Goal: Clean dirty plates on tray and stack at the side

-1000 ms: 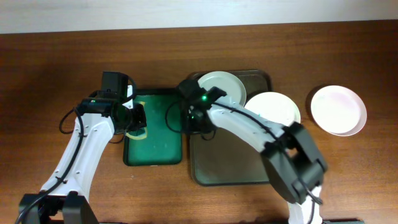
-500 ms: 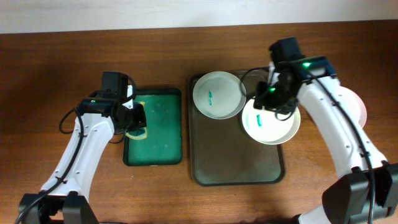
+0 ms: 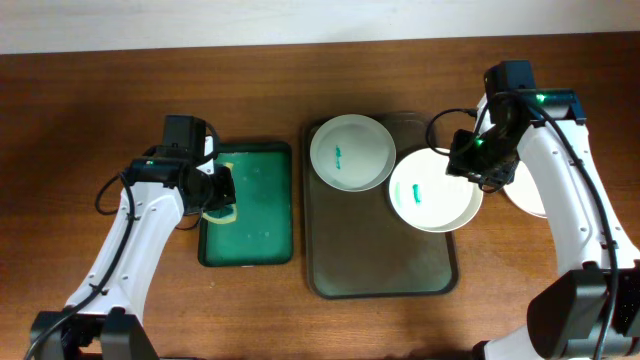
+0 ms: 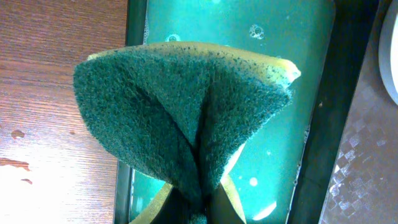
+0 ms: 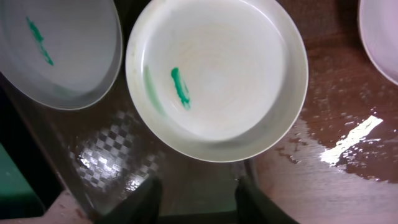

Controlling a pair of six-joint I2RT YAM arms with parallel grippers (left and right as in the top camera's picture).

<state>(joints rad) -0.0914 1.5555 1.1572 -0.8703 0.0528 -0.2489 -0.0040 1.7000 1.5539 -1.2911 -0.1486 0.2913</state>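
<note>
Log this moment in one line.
left tool: shut on green-and-yellow sponge | right tool: open, by smeared round white plate | second smeared white plate: on dark rectangular metal tray

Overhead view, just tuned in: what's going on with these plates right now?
The left gripper is shut on a green sponge above the small green tray. The right gripper hovers over the right-hand plate, fingers apart, holding nothing. That plate and the left-hand plate each carry a teal smear and sit on the dark tray, the right one overlapping its right rim. A third plate lies on the table further right.
</note>
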